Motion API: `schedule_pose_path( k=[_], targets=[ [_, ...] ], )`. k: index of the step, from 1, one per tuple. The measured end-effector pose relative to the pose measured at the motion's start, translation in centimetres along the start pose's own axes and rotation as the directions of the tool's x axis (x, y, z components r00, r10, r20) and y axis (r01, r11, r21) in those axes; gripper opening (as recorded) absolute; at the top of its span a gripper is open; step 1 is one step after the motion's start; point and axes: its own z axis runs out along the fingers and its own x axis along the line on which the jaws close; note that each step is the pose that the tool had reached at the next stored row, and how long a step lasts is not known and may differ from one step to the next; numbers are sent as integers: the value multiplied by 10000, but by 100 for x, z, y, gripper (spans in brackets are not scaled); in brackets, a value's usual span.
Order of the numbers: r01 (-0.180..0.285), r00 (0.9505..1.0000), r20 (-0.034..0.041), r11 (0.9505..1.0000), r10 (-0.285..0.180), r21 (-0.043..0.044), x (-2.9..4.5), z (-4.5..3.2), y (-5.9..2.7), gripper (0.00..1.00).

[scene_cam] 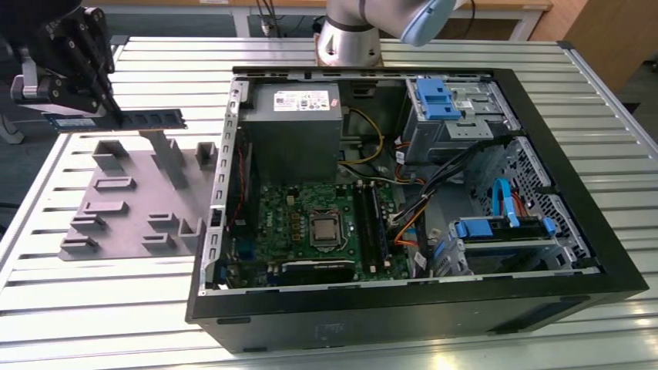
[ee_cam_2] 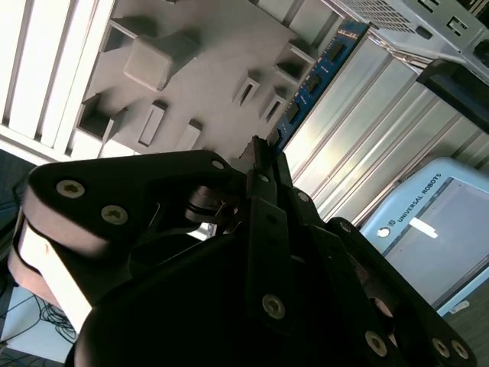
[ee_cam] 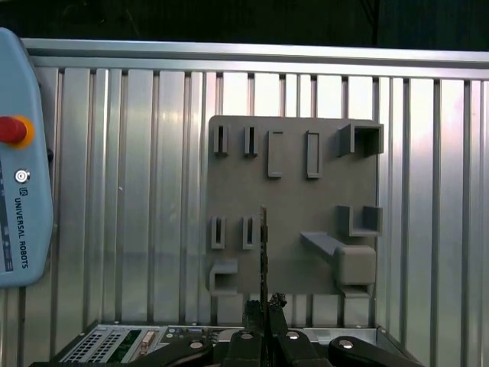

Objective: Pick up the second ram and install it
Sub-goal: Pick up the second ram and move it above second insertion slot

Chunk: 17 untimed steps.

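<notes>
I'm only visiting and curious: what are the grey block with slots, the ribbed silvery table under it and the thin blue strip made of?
The grey slotted block is likely plastic: matte, one even colour, with moulded or perhaps printed shapes. The ribbed silvery table looks like aluminium profile, with a brushed sheen and bright reflections. The thin blue strip is a circuit board carrying dark chips, probably lacquered laminate with a slight gloss.

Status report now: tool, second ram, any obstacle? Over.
Tool shut on the second ram. Ram held over the grey holder, outside the computer case. No obstacle seen.

Blue second ram (ee_cam_2: 311,86), grey holder block (scene_cam: 134,196).
</notes>
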Motion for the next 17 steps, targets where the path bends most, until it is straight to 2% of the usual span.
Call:
schedule_pose_path(
  k=[17],
  targets=[
    [0, 10000, 1, 10000, 0, 0, 1, 0, -152, 14]
  ],
)
